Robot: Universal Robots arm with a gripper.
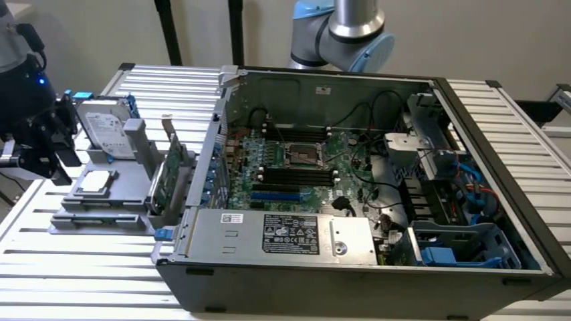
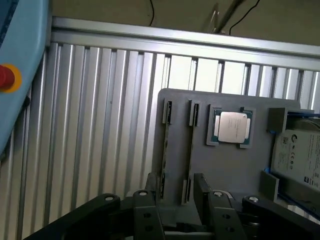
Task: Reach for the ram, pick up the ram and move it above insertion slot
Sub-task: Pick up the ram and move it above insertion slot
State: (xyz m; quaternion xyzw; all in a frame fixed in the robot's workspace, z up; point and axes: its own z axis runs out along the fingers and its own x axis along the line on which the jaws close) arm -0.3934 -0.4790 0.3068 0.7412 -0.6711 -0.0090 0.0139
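Note:
My gripper (image 1: 59, 159) hangs at the exterior view's far left, beside a grey parts holder (image 1: 125, 194) on the slatted table. In the wrist view the gripper (image 2: 175, 185) is open. Its two dark fingers (image 2: 202, 192) stand apart over the holder's (image 2: 235, 165) edge, astride the end of two long narrow slots (image 2: 190, 150), and nothing is between them. The ram is in those two slots. The black memory slots (image 1: 290, 176) lie on the motherboard inside the open computer case (image 1: 357, 267), below the processor socket (image 1: 299, 155).
The holder also carries a silver hard drive (image 1: 105, 127), a processor chip (image 1: 93, 182) and a green expansion card (image 1: 168, 177) standing on edge. In the wrist view the chip (image 2: 232, 126) and drive (image 2: 300, 155) are beside the slots. A blue unit with a red button (image 2: 6, 79) sits nearby.

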